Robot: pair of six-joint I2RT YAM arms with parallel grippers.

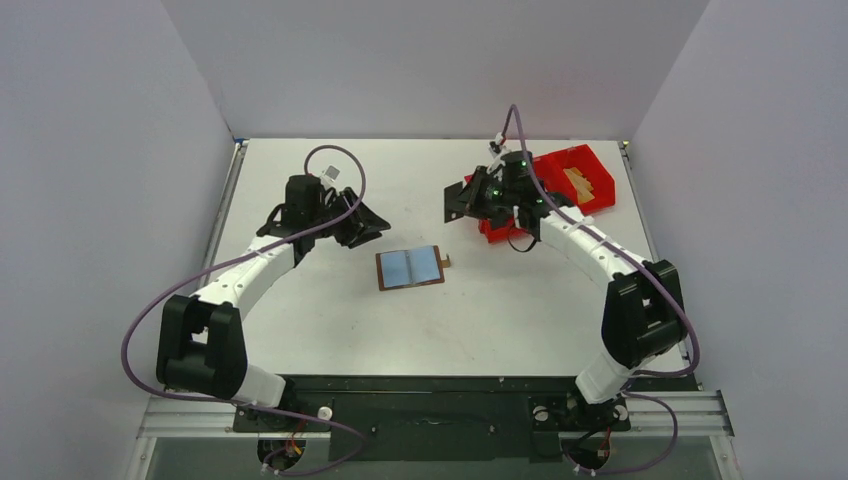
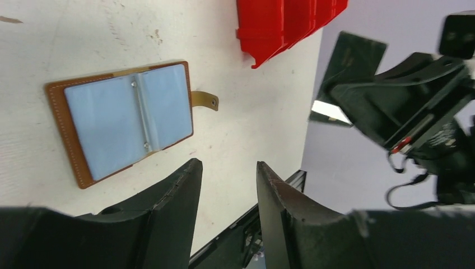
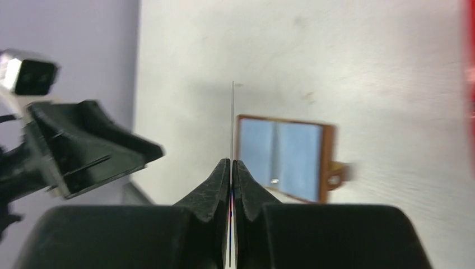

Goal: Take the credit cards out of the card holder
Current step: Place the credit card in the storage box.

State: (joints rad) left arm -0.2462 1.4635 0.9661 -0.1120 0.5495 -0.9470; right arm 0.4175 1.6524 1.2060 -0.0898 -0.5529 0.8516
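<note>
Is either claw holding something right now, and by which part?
The right gripper pinches a thin black card by one edge, the rest sticking out past its fingertips. The left gripper is open and holds nothing.

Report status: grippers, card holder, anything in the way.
Left gripper open, empty, clear of the card holder. Right gripper shut on a black card, held in the air. Nothing over the card holder, open and flat.

The brown leather card holder [image 1: 410,267] lies mid-table [image 1: 400,335]. The left tool [image 1: 372,228] is behind it to the left. Behind it to the right, the right tool [image 1: 468,196] holds a thin black card [image 1: 455,203] in front of the red plastic bin [image 1: 578,178].
</note>
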